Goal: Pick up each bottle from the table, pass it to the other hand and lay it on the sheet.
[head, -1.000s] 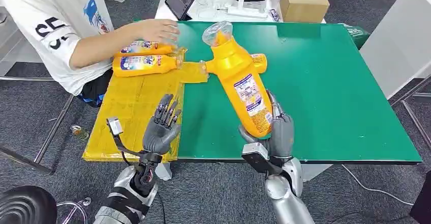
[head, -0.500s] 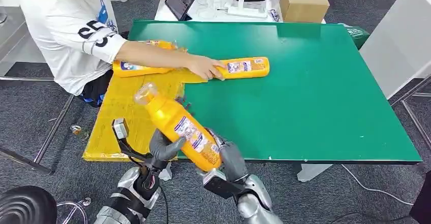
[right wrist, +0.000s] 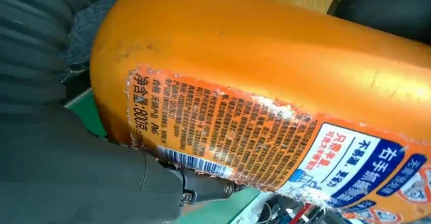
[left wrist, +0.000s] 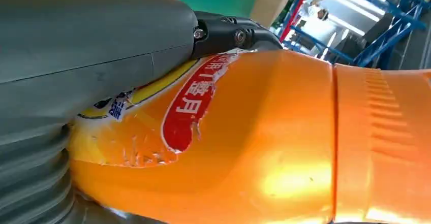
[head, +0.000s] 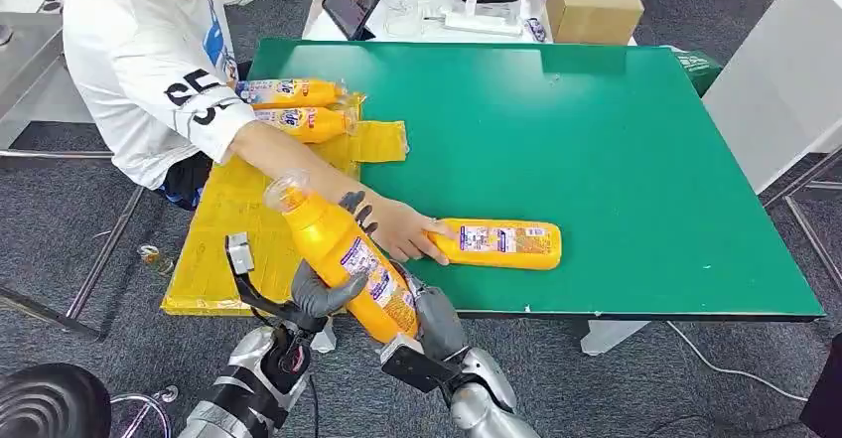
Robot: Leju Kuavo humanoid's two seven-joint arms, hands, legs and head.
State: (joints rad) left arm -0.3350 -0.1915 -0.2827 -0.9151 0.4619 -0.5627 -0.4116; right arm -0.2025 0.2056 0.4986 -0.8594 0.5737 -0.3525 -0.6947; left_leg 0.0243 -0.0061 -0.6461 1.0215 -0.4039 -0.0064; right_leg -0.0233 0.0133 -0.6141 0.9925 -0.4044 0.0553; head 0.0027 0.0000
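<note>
Orange bottle (head: pixel 346 253) is gripped by fingers of both left hand (head: pixel 323 294) and right hand (head: pixel 433 321).

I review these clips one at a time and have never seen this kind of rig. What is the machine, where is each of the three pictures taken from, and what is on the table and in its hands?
This is a humanoid robot with two silver arms. The wide picture looks down from its head; the two close-ups come from cameras at its wrists. Its left hand and right hand both hold one orange bottle above the table's near edge, apparently mid-handover. Each wrist view shows that same bottle close up. On the green table lies a yellow sheet bearing two bottles. A seated person's hand touches another bottle lying on the green surface.
</note>
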